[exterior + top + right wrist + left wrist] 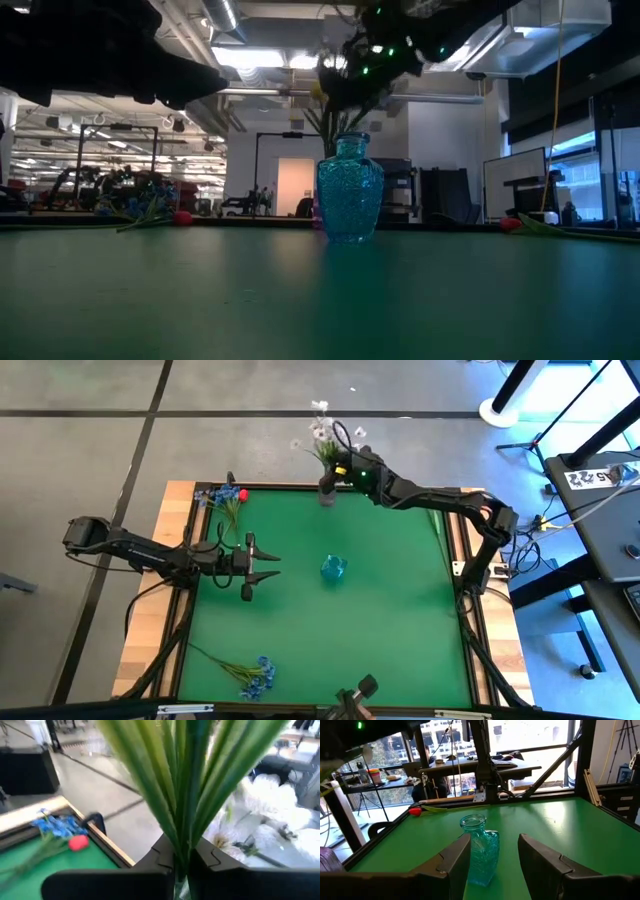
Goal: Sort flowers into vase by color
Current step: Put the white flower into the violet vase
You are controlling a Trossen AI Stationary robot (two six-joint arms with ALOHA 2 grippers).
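Observation:
A bunch of white flowers [322,430] on green stems is held by my right gripper [338,466] at the table's far edge, above a dark vase [327,491]. A turquoise glass vase [333,569] stands upright mid-table. My left gripper [268,566] is open, a little to its left, with its fingers pointing at it. In the left wrist view the turquoise vase [480,851] shows ahead of the open fingers, apart from them. Blue flowers with a red bud [226,495] lie at the far-left corner. More blue flowers [256,676] lie near the near edge. My right gripper is shut on the green stems [183,845] of the white flowers, several stems and leaves pinched together between the two fingers, below the blooms [272,805]. The bunch stands roughly upright, blooms above the fingers. The stems run down toward the dark vase; their lower ends are hidden.
Another red bud on a green stem [415,811] lies on the table beyond the turquoise vase, also seen as a red bud [510,224] in the low view. Wooden rails [175,500] frame the green table. Open green surface lies right of and nearer than the turquoise vase.

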